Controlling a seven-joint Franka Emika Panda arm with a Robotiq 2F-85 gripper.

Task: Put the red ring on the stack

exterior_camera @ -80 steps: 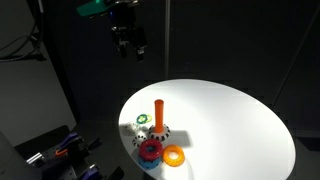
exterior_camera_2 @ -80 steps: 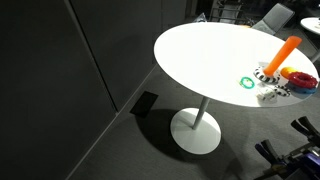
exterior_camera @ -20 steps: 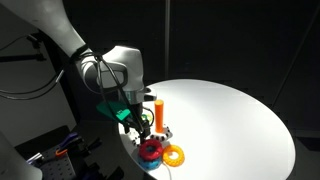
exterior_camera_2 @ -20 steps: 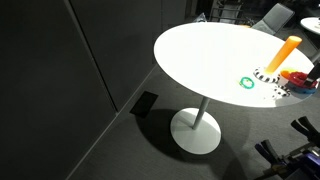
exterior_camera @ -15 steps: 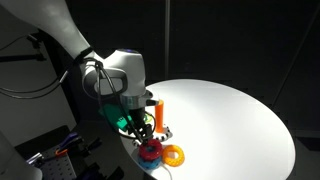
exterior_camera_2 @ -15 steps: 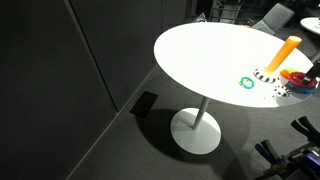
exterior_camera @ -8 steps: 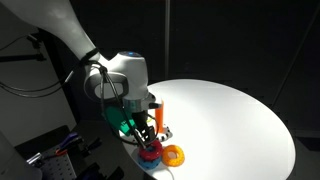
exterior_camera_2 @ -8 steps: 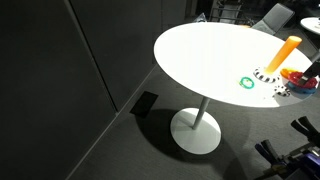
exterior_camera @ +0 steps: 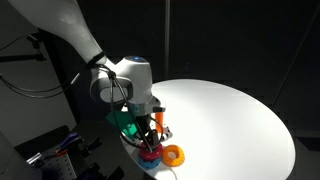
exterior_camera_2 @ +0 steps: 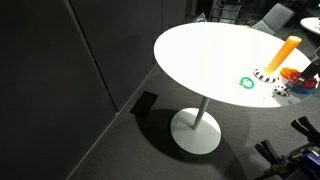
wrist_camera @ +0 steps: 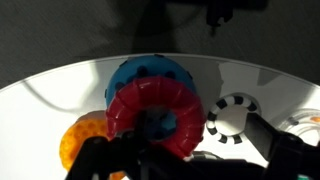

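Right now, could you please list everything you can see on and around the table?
round white table: one, white, on a pedestal foot
upright orange cylindrical peg: one, orange, on a black-and-white patterned base near the table edge
red plastic toy ring: one, red, overlapping the blue ring
blue plastic ring: one, blue, partly hidden behind the red one
orange-yellow plastic ring: one, beside the red ring
small green ring: one, green, flat near the base
robot arm: one, white
gripper: one, dark, open, fingers either side of the red ring
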